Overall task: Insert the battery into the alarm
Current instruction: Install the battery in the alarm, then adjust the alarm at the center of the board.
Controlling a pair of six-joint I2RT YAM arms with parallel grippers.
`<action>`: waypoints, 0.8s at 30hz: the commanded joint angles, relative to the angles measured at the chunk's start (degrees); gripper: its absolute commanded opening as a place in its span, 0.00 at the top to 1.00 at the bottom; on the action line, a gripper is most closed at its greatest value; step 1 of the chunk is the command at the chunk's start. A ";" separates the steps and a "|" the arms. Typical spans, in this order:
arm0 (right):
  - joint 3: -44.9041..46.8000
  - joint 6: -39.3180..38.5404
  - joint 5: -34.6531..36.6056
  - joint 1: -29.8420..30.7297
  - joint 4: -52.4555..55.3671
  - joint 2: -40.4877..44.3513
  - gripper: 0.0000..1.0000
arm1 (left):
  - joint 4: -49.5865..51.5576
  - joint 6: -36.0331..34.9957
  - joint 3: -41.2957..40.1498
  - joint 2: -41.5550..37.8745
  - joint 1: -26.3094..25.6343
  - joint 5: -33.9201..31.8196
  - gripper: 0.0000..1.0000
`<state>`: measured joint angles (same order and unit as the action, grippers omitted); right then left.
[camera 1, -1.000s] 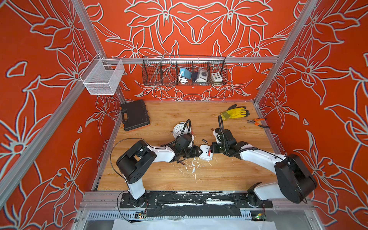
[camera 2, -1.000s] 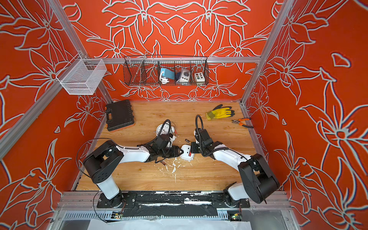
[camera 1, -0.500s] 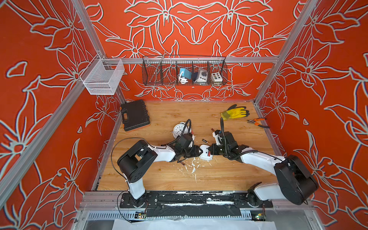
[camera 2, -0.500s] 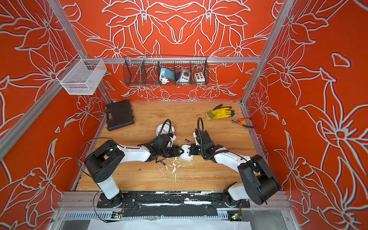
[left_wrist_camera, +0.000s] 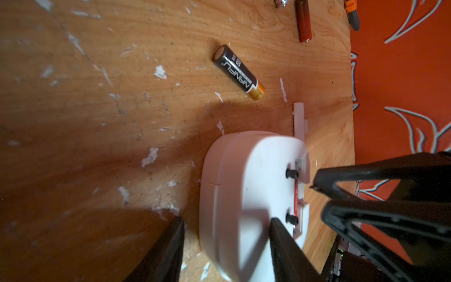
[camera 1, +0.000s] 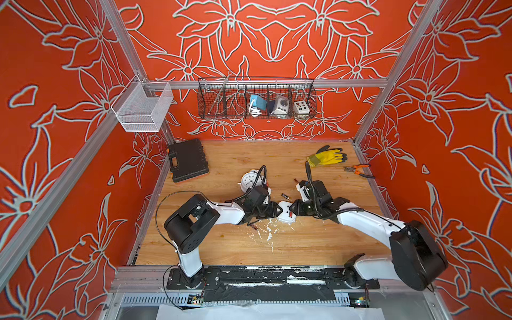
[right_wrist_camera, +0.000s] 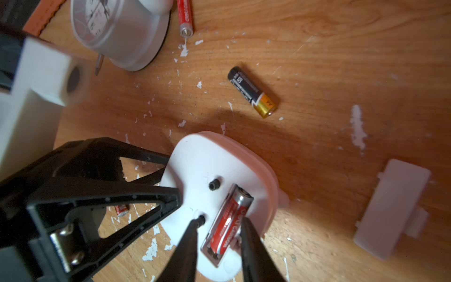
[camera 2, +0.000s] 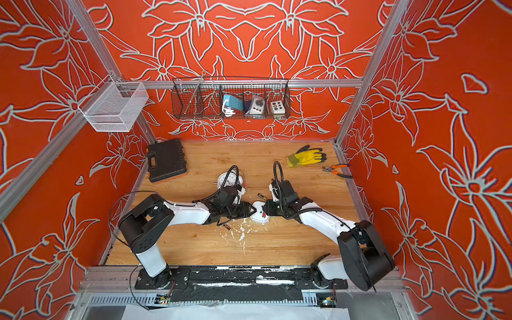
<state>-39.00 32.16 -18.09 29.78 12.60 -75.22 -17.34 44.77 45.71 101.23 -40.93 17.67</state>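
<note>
The task looks nearly done. The white rounded plastic alarm [right_wrist_camera: 207, 158] lies face down at the middle of the wooden table [camera 1: 277, 249], and the red cylindrical battery [right_wrist_camera: 234, 207] already lies along the open bay in its back.

The right pincer [right_wrist_camera: 220, 222] stands open. Its black fingers [right_wrist_camera: 253, 249] sit on either side of the battery, with a gap showing on one side, so nothing is clamped. The left pincer [left_wrist_camera: 226, 219] reaches in from 9 o'clock with its fingers set about the alarm's end, and by the look of it grips the alarm to steady it.

What is left, as I judge it, is to check that the battery is pressed flat, since its silver-capped end seems to ride a little above the bay's edge. The flat white plastic bay cover [right_wrist_camera: 390, 210] lies off on the table, apart from the alarm, so it may need refitting too.

A spare black-and-gold battery [camera 1: 286, 196] lies just beside the alarm at 12 o'clock. A round silver clock [camera 1: 250, 180] stands at 11 o'clock.

Several things are hard to make out:
- The battery's lower end and its contact are half hidden between the right fingers.
- The polarity marks cannot be read.
- The alarm's face is turned to the table.
- In both top views the two arms cover only the edges of the alarm, but I cannot pick out the cover.
</note>
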 commanded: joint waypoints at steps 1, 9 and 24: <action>0.31 0.48 3.37 -1.91 4.89 2.31 0.58 | 6.19 -1.04 -0.93 1.36 -0.13 -2.04 0.48; 2.95 1.34 -3.09 -3.76 3.30 0.90 0.68 | 4.95 -1.32 -0.65 -0.32 -0.13 -0.72 0.33; -2.15 -0.63 -11.52 -3.94 -3.30 -11.42 0.79 | 5.75 -1.07 -1.54 -3.80 0.46 -1.93 0.26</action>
<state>-39.44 33.56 -27.92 25.96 9.30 -84.12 -14.20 43.59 45.60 98.74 -40.86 17.19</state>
